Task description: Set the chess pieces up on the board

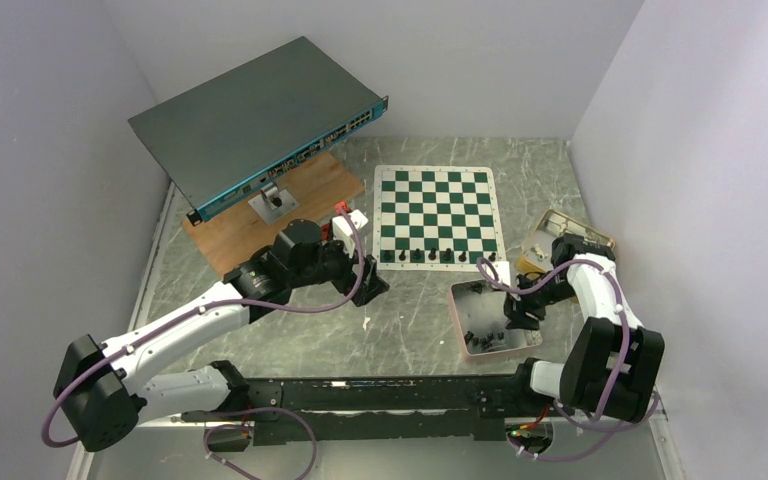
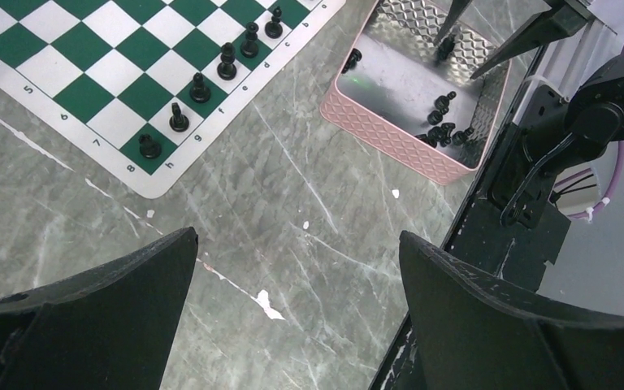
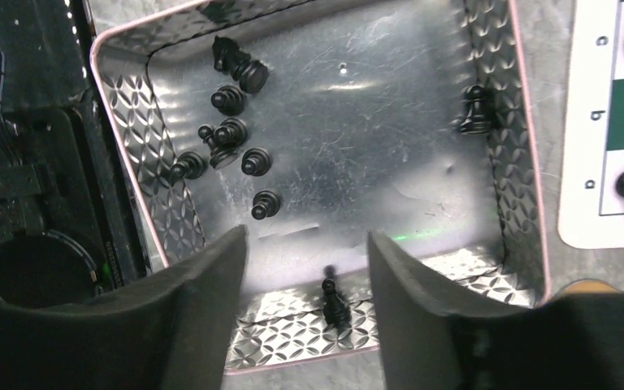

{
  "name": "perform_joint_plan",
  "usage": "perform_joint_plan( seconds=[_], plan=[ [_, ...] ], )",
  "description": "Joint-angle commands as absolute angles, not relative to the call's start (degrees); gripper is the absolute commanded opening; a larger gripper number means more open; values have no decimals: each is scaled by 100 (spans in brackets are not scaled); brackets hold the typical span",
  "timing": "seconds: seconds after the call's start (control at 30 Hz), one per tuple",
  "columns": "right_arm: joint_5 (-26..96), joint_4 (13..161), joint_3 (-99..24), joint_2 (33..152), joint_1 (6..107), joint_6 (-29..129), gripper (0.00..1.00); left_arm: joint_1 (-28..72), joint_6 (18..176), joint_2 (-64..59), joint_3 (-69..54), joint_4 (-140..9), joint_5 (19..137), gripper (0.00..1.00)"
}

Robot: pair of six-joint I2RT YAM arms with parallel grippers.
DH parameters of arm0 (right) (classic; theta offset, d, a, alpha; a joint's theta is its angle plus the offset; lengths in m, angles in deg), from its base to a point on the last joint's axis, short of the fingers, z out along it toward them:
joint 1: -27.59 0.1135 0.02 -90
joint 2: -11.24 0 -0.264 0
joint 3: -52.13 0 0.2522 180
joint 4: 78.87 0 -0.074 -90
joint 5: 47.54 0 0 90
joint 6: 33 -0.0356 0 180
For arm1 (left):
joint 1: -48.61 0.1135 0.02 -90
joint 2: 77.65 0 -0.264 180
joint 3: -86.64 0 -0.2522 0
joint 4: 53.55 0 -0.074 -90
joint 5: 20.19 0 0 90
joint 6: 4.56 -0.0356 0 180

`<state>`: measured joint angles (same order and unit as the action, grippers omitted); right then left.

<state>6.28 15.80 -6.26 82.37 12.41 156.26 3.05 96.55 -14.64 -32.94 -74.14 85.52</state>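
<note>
The only writing that can be read is on the white border of the board (image 1: pixel 438 205). In the left wrist view the numbers 4 to 8 run along one side and the letters h, g, f, e, d, c along the edge nearest the arms. The right wrist view shows a, b and 8 at the other end of that edge.

Seven of the chess pieces (image 2: pixel 200 88) stand on the board, all in the row marked 8: six in a run from h to c, and one on a. Square b is bare.

The other black pieces lie in one pink-rimmed metal tray (image 3: pixel 496 49) just off the board's near right corner. There are about nine, but a cluster overlaps and the count is unsure. One lies apart by the wall nearest the board (image 3: pixel 475 110).

The right hand (image 3: pixel 306 236) hangs over the tray with its fingers partly apart. A single piece (image 3: pixel 333 302) stands between them and neither finger touches it.

The left hand (image 2: pixel 296 244) is spread wide and holds nothing, over bare table (image 2: pixel 292 187) in front of the board's near left corner.

Left of the board, one grey network switch (image 1: pixel 260 120) sits tilted above one wooden plank (image 1: pixel 310 190). Its labels are too small to read.
</note>
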Motion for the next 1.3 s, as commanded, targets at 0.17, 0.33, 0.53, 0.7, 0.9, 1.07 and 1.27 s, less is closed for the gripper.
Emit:
perform_joint_plan(
  seconds=[0.17, 0.33, 0.53, 0.7, 0.9, 1.07, 1.27],
  plan=[
    [498, 1487, -656, 8521, 1230, 16168, 39, 326, 9434, -1628, -3117, -7292, 8718, 99],
    [356, 1529, -529, 8407, 1310, 16148, 39, 326, 9508, -1662, -3314, -6963, 8729, 99],
    [477, 1552, -635, 8345, 1379, 16084, 37, 327, 9686, -1500, -3404, -6536, 8859, 99],
    [722, 1445, -633, 8368, 1390, 16219, 37, 326, 9666, -1378, -3325, -6579, 8880, 99],
    [952, 1383, -412, 8325, 1550, 16363, 37, 326, 9664, -1223, -3298, -6454, 9052, 99],
    [1004, 1467, -391, 8389, 1761, 16265, 37, 327, 9673, -1111, -3250, -6434, 9162, 99],
    [808, 1619, -408, 8447, 2152, 16025, 38, 326, 9694, -1127, -3305, -6389, 9206, 99]
  ],
)
